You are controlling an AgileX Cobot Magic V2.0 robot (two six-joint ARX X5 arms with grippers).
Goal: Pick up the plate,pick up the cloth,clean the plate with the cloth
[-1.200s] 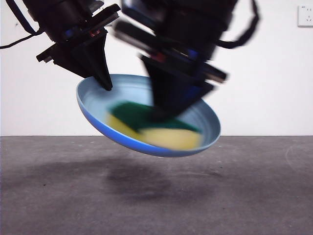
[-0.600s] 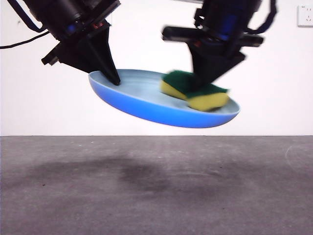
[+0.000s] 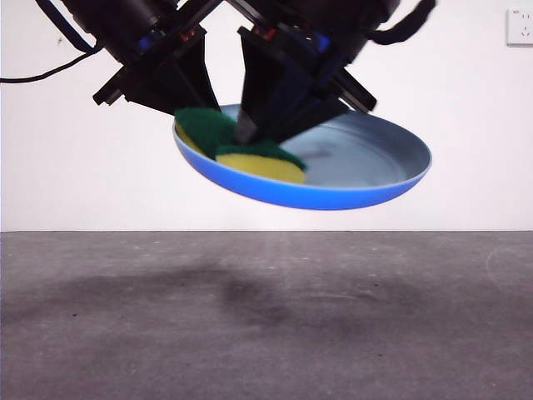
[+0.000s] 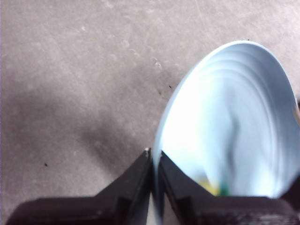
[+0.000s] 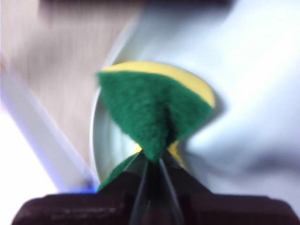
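Note:
The light blue plate (image 3: 366, 179) hangs tilted in the air above the table. My left gripper (image 3: 187, 104) is shut on its left rim, and the left wrist view shows both jaws pinching the plate (image 4: 225, 131) edge at my left gripper (image 4: 154, 164). The cloth (image 3: 241, 150), a yellow sponge with a dark green layer, lies pressed into the plate's left part. My right gripper (image 3: 250, 133) is shut on it from above. In the right wrist view the cloth (image 5: 154, 108) is squeezed and folded between the jaws of my right gripper (image 5: 152, 161), over the plate (image 5: 253, 89).
The grey table (image 3: 266, 325) lies below, with soft shadows under the plate. A white wall stands behind, with a socket (image 3: 520, 27) at its upper right.
The right gripper has swept the cloth from the plate's right side across to its left side, close to the left gripper. The plate has tipped so that its right rim is higher.

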